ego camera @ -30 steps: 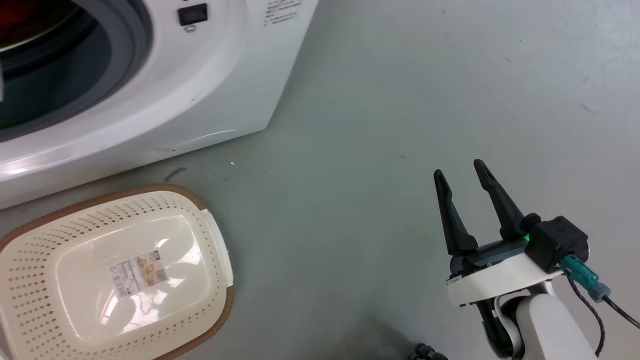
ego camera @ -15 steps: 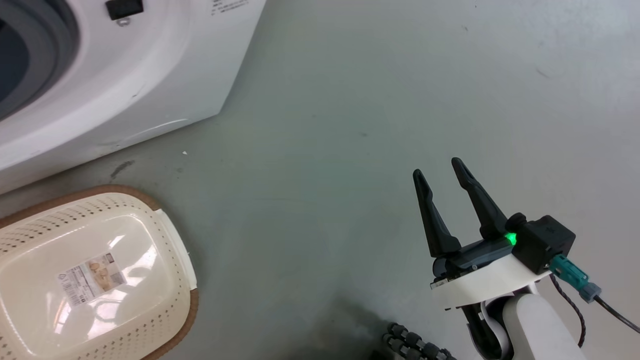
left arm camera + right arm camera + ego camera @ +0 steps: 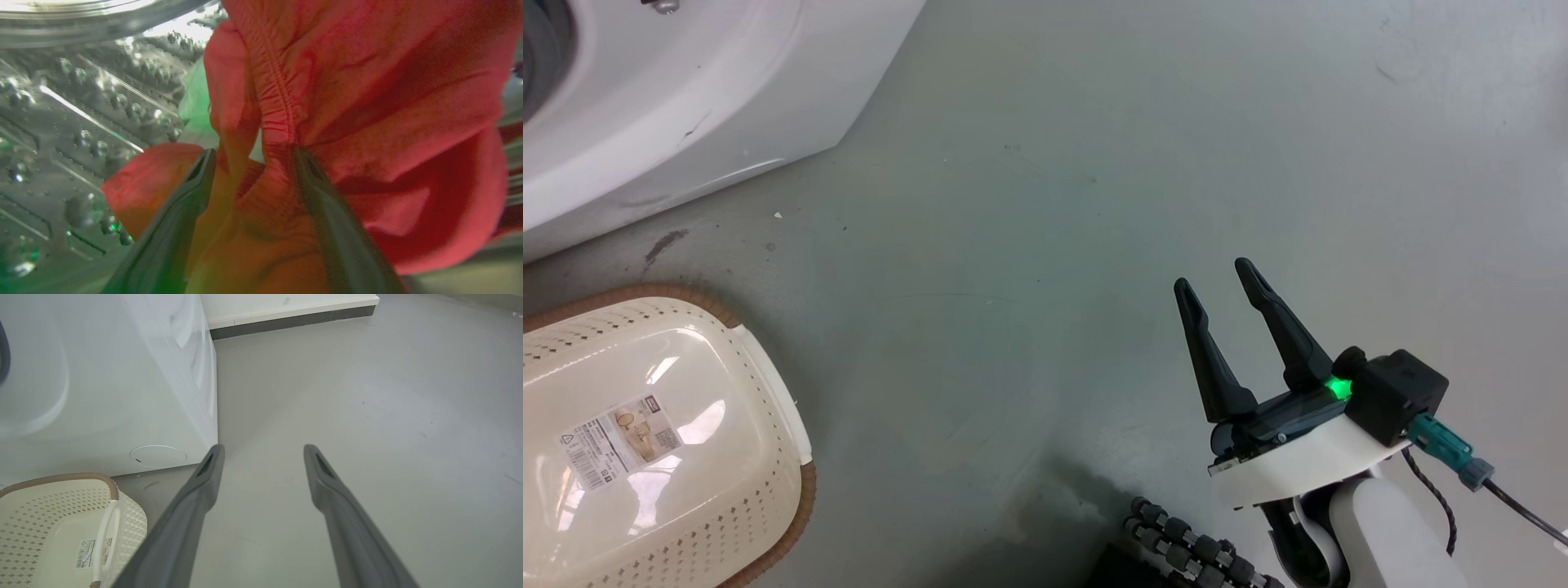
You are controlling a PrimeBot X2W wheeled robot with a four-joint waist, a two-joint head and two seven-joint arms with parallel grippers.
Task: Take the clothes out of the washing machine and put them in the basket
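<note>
The left gripper (image 3: 253, 154) straddles a fold of the clothes (image 3: 367, 81) inside the washing machine (image 3: 81, 122), its fingers still open, so the fabric may slip free or snag on the drum.

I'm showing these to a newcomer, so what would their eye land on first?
The bright red clothes in the left wrist view, bunched between the fingers of the left gripper inside the shiny steel drum. In the head view, the cream basket sits at lower left by the white washing machine, and the right gripper hangs open over the grey floor at lower right, a green light glowing on it.
</note>
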